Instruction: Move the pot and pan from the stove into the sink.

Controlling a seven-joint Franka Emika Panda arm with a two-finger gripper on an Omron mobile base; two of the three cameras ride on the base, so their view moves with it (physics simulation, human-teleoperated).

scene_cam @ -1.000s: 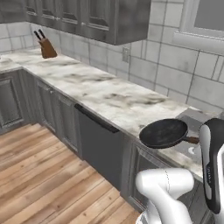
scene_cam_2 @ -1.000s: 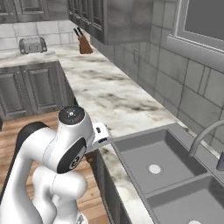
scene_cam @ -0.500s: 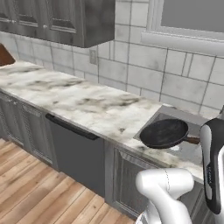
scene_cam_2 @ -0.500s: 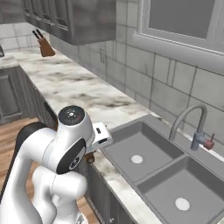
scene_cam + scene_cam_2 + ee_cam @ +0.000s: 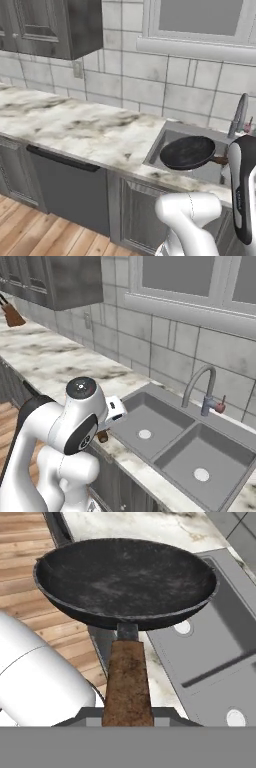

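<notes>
The shallow black pan (image 5: 125, 577) is carried level in the air, and my gripper (image 5: 127, 714) is shut on its brown handle (image 5: 127, 682). In the left base view the pan (image 5: 187, 152) hangs over the counter edge and the near side of the sink (image 5: 165, 135). The right base view shows the grey double-basin sink (image 5: 155, 453) just right of the arm, with its arched faucet (image 5: 199, 383) behind it. Both basins hold nothing. In the hand view the sink (image 5: 220, 637) lies beyond and to the right of the pan. The pot and the stove are out of view.
A marble counter (image 5: 70, 125) runs left of the sink, with a dark dishwasher front (image 5: 65, 185) below it. A knife block (image 5: 11, 316) stands far down the counter. A wall cabinet (image 5: 55, 25) hangs above, and a tiled wall and window are behind the sink. Wooden floor (image 5: 30, 230) lies in front.
The whole scene has slid left in both base views, so the base has turned right toward the sink. The pan stays in my grip in the same pose.
</notes>
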